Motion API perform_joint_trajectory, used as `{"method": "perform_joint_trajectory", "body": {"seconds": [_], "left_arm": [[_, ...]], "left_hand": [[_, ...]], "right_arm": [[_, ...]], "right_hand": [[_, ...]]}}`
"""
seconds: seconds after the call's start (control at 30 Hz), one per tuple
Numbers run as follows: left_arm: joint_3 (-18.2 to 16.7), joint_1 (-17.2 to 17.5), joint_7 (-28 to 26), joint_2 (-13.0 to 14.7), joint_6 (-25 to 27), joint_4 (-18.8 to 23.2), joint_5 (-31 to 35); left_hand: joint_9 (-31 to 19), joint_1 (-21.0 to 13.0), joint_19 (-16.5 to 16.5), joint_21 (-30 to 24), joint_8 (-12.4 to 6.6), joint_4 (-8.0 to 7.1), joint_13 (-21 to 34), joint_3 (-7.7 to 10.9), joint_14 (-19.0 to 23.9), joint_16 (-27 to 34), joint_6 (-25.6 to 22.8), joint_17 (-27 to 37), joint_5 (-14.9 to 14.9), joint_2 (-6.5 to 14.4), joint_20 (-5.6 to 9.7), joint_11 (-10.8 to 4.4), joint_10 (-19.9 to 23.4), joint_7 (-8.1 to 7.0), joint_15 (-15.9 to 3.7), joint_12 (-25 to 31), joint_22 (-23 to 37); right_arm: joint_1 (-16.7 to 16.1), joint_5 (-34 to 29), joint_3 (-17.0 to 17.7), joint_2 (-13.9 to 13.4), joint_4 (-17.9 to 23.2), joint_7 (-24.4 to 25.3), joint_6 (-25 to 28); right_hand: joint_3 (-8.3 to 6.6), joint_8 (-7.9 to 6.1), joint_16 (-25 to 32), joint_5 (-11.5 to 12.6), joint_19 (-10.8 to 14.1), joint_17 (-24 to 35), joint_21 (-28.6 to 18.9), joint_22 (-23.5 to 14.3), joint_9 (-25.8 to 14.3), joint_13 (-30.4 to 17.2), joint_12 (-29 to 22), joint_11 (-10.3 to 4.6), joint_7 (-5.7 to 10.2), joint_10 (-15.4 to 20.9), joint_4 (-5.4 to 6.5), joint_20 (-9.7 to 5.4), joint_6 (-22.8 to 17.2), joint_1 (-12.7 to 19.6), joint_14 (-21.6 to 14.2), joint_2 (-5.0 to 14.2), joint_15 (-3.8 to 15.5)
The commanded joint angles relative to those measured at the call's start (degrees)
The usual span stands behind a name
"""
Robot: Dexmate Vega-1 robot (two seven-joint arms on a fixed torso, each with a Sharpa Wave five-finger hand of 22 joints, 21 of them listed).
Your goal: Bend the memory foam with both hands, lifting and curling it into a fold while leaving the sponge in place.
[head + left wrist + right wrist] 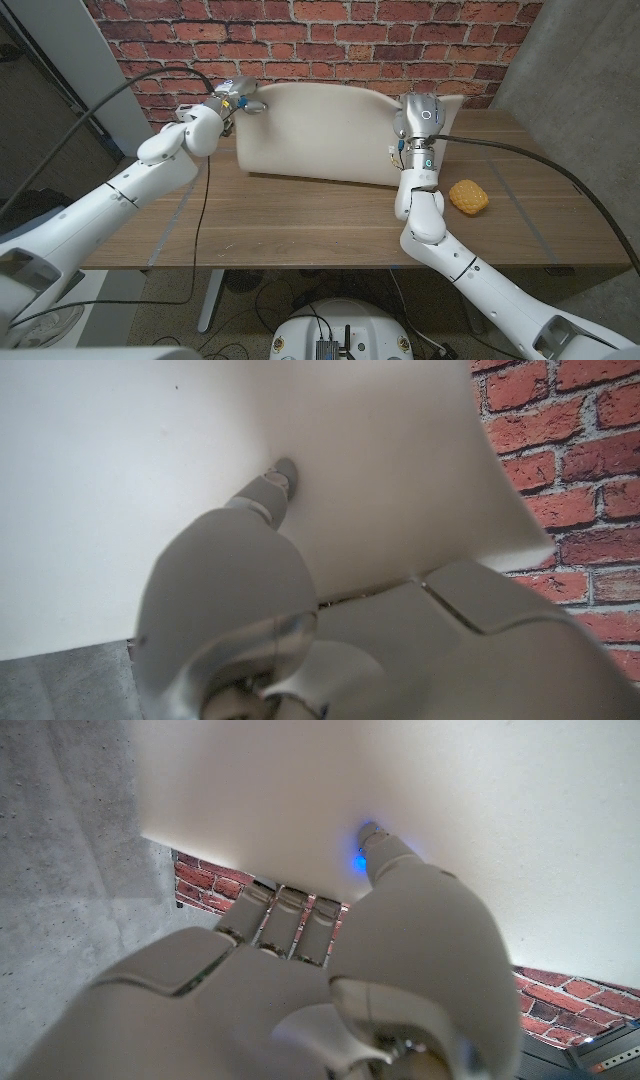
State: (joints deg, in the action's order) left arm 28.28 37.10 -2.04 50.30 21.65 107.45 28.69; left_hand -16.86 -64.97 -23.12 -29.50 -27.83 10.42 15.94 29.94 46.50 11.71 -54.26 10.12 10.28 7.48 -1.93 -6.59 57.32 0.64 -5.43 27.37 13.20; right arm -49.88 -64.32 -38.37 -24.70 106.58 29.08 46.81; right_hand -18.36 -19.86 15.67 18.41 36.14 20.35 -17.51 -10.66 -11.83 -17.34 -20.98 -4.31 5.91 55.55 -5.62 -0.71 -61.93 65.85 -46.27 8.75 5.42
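The cream memory foam (320, 135) stands raised off the wooden table (300, 225), curved up with its lower edge on the wood. My left hand (235, 100) grips its upper left corner, and my right hand (420, 118) grips its right end. In the left wrist view the foam (150, 470) is pressed by a finger of the left hand (270, 620). In the right wrist view the right hand (330, 980) holds the foam's (400, 790) edge, fingers behind it and thumb on its face. The yellow sponge (468, 197) lies on the table to the right of my right arm.
A red brick wall (300, 40) stands close behind the table. A grey panel (570, 60) rises at the back right. A black cable (200, 220) hangs over the left part of the table, another (540, 165) runs across the right.
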Motion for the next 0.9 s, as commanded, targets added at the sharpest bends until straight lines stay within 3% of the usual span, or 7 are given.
{"method": "perform_joint_trajectory", "body": {"seconds": [0.03,0.37,0.57,0.67,0.7,0.77,0.9], "left_arm": [[6.7,-5.0,-1.7,-4.3,4.4,-3.7,5.0],[10.4,-7.7,-1.0,-7.0,7.3,-7.0,8.0],[11.8,-8.8,-1.5,-9.0,9.2,-9.3,8.5],[12.7,-9.5,-1.5,-9.7,10.1,-10.4,8.9],[13.0,-9.8,-1.5,-10.0,10.3,-10.8,8.9],[13.8,-10.6,-1.8,-10.7,10.5,-12.0,9.3],[14.6,-11.4,-2.3,-11.3,10.6,-13.1,9.3]], "left_hand": [[-0.1,-1.6,-0.3,-0.4,0.25,-1.45,15.5,1.83,0.8,-0.1,-1.1,0.1,0.5,2.0,0.02,-0.13,0.9,0.8,-5.64,0.6,0.2],[0.1,-1.5,-0.4,-0.8,0.42,-1.25,15.4,1.86,1.0,-0.1,-1.4,0.1,0.6,1.8,-0.02,-0.14,1.1,0.95,-5.75,0.5,0.3],[0.3,-1.5,-1.3,-1.4,0.53,-0.99,15.1,2.1,1.8,0.0,-2.0,0.0,0.9,1.7,0.3,0.27,1.8,1.32,-5.72,0.4,0.2],[0.4,-1.5,-1.4,-1.6,0.62,-0.88,15.0,2.13,2.0,0.0,-2.0,0.0,1.0,1.6,0.34,0.31,2.0,1.43,-5.7,0.4,0.2],[0.5,-1.5,-1.4,-1.6,0.67,-0.81,15.0,2.1,2.1,0.0,-2.0,0.0,1.0,1.5,0.35,0.31,2.0,1.51,-5.75,0.4,0.2],[0.5,-1.5,-1.4,-1.7,0.73,-0.74,14.9,2.11,2.2,0.1,-2.1,0.0,1.1,1.4,0.34,0.27,2.1,1.67,-5.73,0.3,0.2],[0.6,-1.5,-1.5,-1.9,0.85,-0.58,14.9,2.13,2.5,0.0,-2.2,-0.1,1.2,1.2,0.31,0.34,2.3,1.7,-5.79,0.3,0.2]], "right_arm": [[4.4,7.2,-1.4,-3.1,-4.3,4.1,-2.1],[8.5,9.8,-3.9,-4.0,-8.6,5.1,-3.5],[9.6,10.8,-5.1,-4.4,-9.9,6.1,-3.7],[9.7,11.6,-5.3,-4.5,-10.1,6.6,-3.8],[9.7,11.6,-5.5,-4.6,-10.1,6.6,-3.6],[9.5,11.6,-5.6,-4.2,-10.3,7.6,-2.9],[8.8,12.1,-5.5,-3.6,-10.4,10.3,-1.9]], "right_hand": [[-0.34,-0.14,0.0,0.4,0.1,0.1,0.0,-0.1,-0.2,-0.1,0.3,-0.29,-0.66,-0.3,-0.01,-0.15,-0.9,-0.2,-0.6,0.12,7.18],[-0.46,0.27,-0.4,0.3,0.3,0.2,-0.1,-0.1,-0.1,0.2,1.1,-1.01,-0.07,-1.3,-0.16,-0.08,-0.4,-0.4,-0.1,-0.03,7.25],[-1.14,3.42,-2.0,-0.5,1.1,0.1,-0.2,-0.1,0.6,1.3,4.5,-1.28,1.78,-7.2,-0.53,0.24,4.7,-1.6,1.9,-0.92,6.85],[-0.12,6.44,-2.6,-1.6,1.0,0.4,-0.1,-0.1,0.9,1.8,6.6,-1.1,2.14,-10.8,-0.01,0.66,10.0,-4.4,3.7,-2.7,6.19],[0.48,8.21,-3.3,-1.9,1.2,0.4,0.0,0.0,1.0,2.2,7.9,-1.21,2.68,-13.1,0.32,0.9,13.4,-6.3,5.5,-3.88,6.09],[1.33,10.04,-3.9,-1.9,0.8,0.7,0.4,0.0,0.9,2.6,9.8,-0.84,3.18,-17.9,0.98,1.4,19.9,-9.3,8.0,-5.2,6.1],[2.73,10.49,-4.8,-1.0,-1.0,1.2,1.9,-0.1,0.8,3.6,11.0,-0.51,1.84,-31.9,1.52,2.23,38.6,-14.5,17.7,-7.25,4.63]]}}
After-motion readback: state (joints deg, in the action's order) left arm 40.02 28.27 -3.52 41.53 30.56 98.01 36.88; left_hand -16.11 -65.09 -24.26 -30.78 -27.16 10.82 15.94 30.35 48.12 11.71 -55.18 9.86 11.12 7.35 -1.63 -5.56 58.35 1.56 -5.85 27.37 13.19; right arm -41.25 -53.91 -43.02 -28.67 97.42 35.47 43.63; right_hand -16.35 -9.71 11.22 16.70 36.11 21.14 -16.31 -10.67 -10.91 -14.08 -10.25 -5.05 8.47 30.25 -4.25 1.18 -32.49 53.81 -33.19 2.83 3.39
